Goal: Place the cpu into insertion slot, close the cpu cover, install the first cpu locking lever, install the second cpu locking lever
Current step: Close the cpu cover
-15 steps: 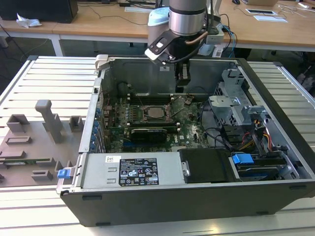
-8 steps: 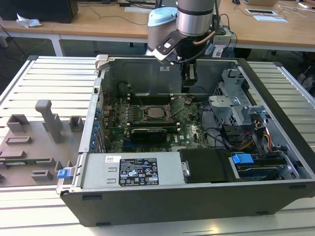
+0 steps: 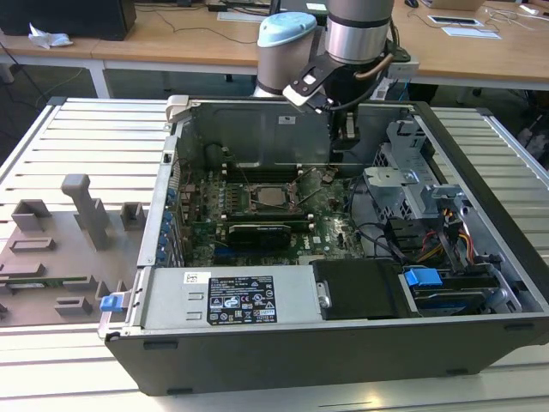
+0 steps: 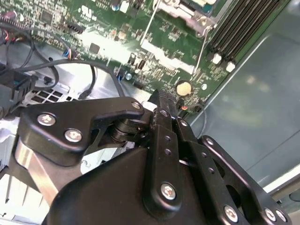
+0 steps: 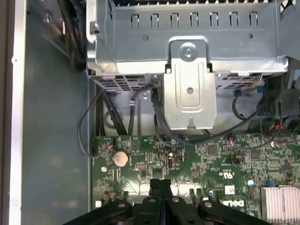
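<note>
**A:** Starting at the exterior view's left, a grey fixture tray [image 3: 60,249] is sitting on the bench [image 3: 86,137], just beside the open computer case [image 3: 343,352].

**B:** And the cpu, where is it lying?

**A:** The cpu [image 3: 273,196] is lying in the insertion slot [image 3: 251,199], around the middle of the green motherboard [image 3: 334,227], with its pale top facing up.

**B:** Moving right, what is the arm doing?

**A:** The arm [image 3: 356,34] is reaching down into the case by its rear wall. The gripper [image 5: 161,183] is hanging to the exterior view's right of the slot, apart from the chip and touching neither.

**B:** Are the fingers holding anything?

**A:** No. In both wrist views the fingers [image 5: 154,187] are pressing together with nothing between them. In the second wrist view the gripper [image 4: 161,97] is pointing at bare board.

**B:** What is lying near the tips?

**A:** A round coin battery [image 5: 121,158] is sitting near them on the board, and the metal drive cage [image 5: 187,70] is standing past the board's edge.
</note>
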You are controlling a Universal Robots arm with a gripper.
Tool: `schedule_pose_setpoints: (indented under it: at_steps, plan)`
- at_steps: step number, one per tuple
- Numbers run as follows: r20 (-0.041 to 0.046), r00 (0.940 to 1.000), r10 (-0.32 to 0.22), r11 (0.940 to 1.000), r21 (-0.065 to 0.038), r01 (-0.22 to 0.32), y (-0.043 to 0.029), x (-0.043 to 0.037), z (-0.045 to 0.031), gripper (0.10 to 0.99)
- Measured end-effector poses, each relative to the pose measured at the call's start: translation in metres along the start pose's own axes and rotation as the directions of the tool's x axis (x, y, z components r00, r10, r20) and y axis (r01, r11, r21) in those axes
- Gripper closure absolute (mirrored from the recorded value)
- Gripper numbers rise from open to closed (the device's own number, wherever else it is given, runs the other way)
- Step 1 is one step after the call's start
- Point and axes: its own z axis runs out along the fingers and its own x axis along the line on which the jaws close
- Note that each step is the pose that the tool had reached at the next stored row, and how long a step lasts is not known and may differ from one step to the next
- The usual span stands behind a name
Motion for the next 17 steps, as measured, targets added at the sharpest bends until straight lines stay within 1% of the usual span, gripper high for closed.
schedule_pose_setpoints:
  at_steps: [2, 6, 7, 8, 10, 13, 15, 17]
  plan:
    - [0.0008, 1.0, 0.0, 1.0, 0.001, 0.0, 0.0037, 0.0003, 0.0004, 0.98]
    - [0.0009, 1.0, 0.0, 1.0, 0.005, 0.0, 0.0034, 0.0002, 0.0078, 0.98]
    - [0.001, 1.0, 0.0, 0.9999, 0.012, 0.0, 0.0043, 0.0002, 0.0096, 0.98]
    - [0.0015, 1.0, 0.0, 0.9995, 0.031, 0.0, 0.0084, 0.0003, 0.0112, 0.98]
    - [0.0021, 1.0, -0.001, 0.9984, 0.056, 0.001, 0.0142, 0.0004, 0.013, 0.98]
    - [-0.0004, 0.9993, -0.036, 0.9968, 0.071, 0.036, 0.0146, 0.0004, 0.015, 0.98]
    - [-0.0033, 0.9975, -0.07, 0.9942, 0.082, 0.07, 0.0144, 0.0004, 0.0169, 0.98]
    - [-0.0045, 0.9965, -0.084, 0.9928, 0.086, 0.084, 0.0142, 0.0003, 0.0192, 0.98]
